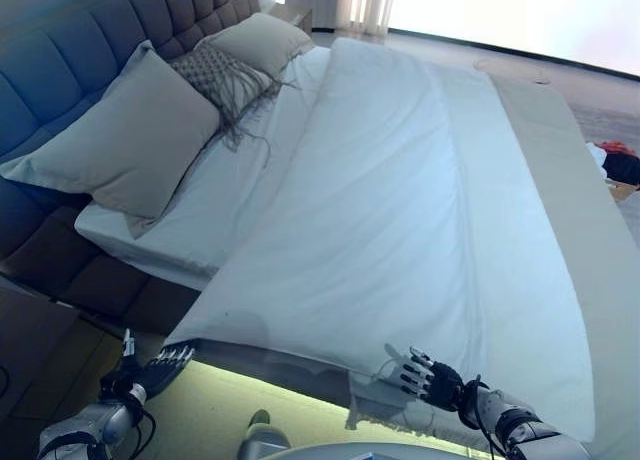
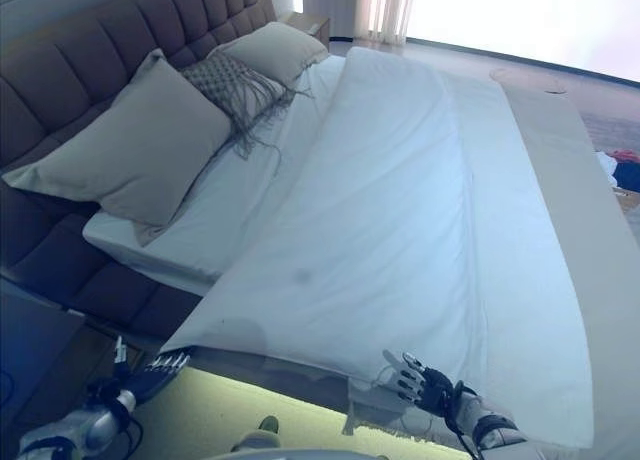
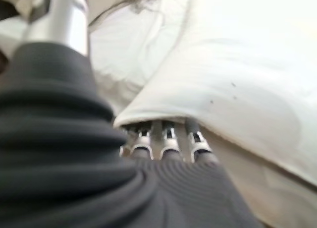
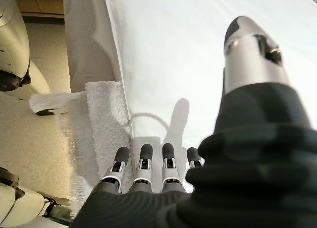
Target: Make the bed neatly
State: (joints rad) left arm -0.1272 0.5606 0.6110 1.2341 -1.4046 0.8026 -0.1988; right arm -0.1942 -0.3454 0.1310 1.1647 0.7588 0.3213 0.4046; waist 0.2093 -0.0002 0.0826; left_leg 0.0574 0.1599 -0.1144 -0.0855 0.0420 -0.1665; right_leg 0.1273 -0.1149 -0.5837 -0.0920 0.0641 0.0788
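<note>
- Overhead, in the left eye view, a white duvet (image 1: 400, 210) covers most of the bed (image 1: 130, 290); pillows (image 1: 120, 140) rest at the headboard edge.
- Right eye view: the left hand (image 2: 150, 377) reaches the duvet's near corner; the right hand (image 2: 420, 385) hovers at the near edge, fingers spread, released.
- Left wrist view: fingertips (image 3: 168, 131) hidden under the duvet's edge; grip cannot be told.
- Right wrist view: straight fingers (image 4: 143, 161) above duvet and fringed blanket (image 4: 101, 124).

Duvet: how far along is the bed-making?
Done: the white duvet lies spread over most of the bed, the pillows at the headboard. In hand: the left robot hand at the duvet's near corner, fingertips hidden under its edge; the right robot hand open at the near edge. Left: the sheet beside the pillows is uncovered.
</note>
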